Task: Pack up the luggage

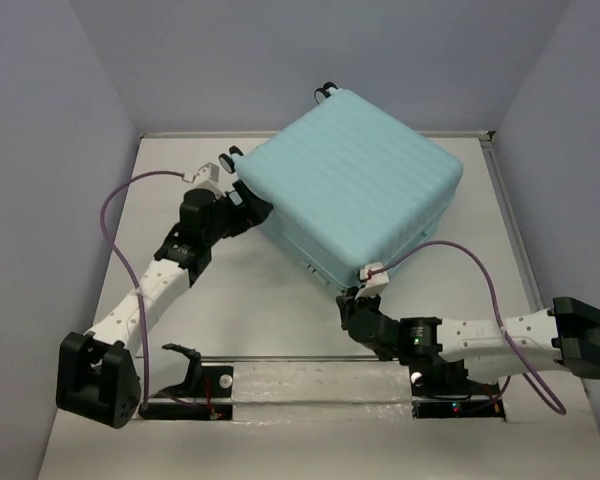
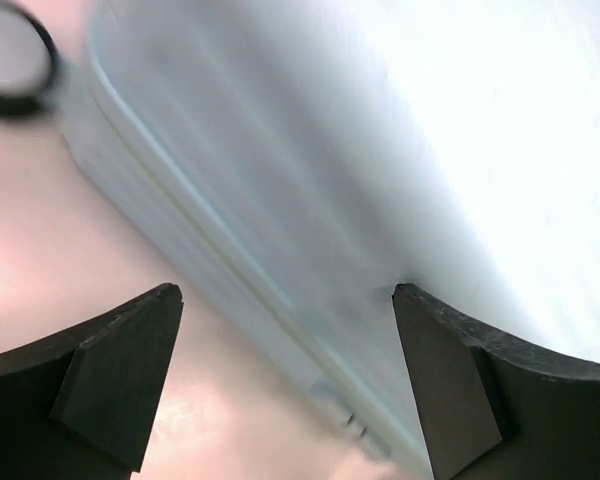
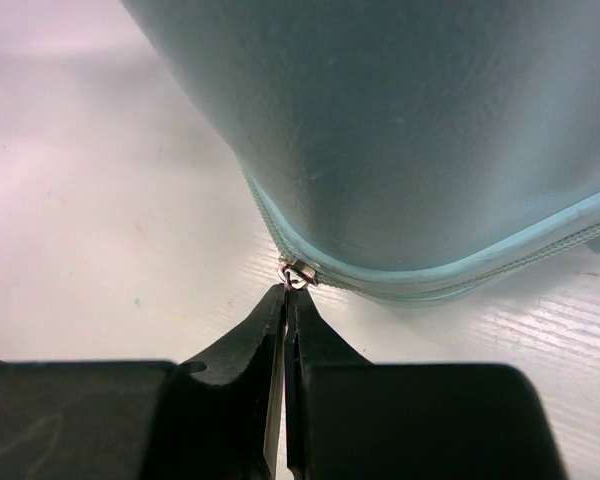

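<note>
The luggage lay flat and closed on the far half of the table. It was turned at an angle, so one corner pointed toward the arms and its wheels faced the back wall. With the lid down, I judged the job to be at the zipping stage, closing the shell rather than loading it.

At the near corner, the zipper pull sat right where the zipper track bends around the shell's curve. The right gripper had its fingers pressed together with no gap between them, and their tips met at that small metal pull. It looked pinched there, though the tab itself was too small for me to be sure how much of it was caught.

The next move, as I saw it, called for drawing the pull along the track while following the corner's curve. It would need to stay low and in line with the teeth, so the tiny tab would not slip out of the pinch.

On the other side, the left gripper stood at the luggage's left corner with its fingers spread wide and holding nothing. In its own blurred wrist view one fingertip appeared to be against the shell's edge, and the other hung over bare table. That hand seemed placed to steady the case against the pull.
</note>
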Motion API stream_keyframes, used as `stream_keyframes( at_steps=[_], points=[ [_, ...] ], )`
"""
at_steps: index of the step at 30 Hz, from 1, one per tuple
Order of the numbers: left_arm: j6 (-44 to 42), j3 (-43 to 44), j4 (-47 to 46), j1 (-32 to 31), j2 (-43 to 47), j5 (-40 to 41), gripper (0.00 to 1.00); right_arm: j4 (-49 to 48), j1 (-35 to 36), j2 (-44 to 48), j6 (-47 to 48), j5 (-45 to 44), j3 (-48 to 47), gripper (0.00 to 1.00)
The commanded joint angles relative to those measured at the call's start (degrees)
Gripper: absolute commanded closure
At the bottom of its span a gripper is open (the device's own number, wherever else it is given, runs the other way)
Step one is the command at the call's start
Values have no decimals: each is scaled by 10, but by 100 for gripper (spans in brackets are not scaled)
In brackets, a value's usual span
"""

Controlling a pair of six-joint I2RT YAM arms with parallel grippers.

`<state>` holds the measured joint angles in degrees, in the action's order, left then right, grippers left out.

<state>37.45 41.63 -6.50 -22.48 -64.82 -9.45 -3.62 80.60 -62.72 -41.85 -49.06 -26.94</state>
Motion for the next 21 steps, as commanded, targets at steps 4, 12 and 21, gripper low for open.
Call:
stream_keyframes(
  at_steps=[4, 12, 21],
  points=[
    [52, 144, -68, 155, -72, -88, 1, -71, 6, 16, -6, 67, -9, 93],
    [73, 249, -84, 188, -223, -97, 1, -69, 6, 14, -6, 85, -6, 93],
    [110, 330, -107, 191, -321, -125, 2, -68, 6, 1, -11, 96, -5, 93]
  ],
)
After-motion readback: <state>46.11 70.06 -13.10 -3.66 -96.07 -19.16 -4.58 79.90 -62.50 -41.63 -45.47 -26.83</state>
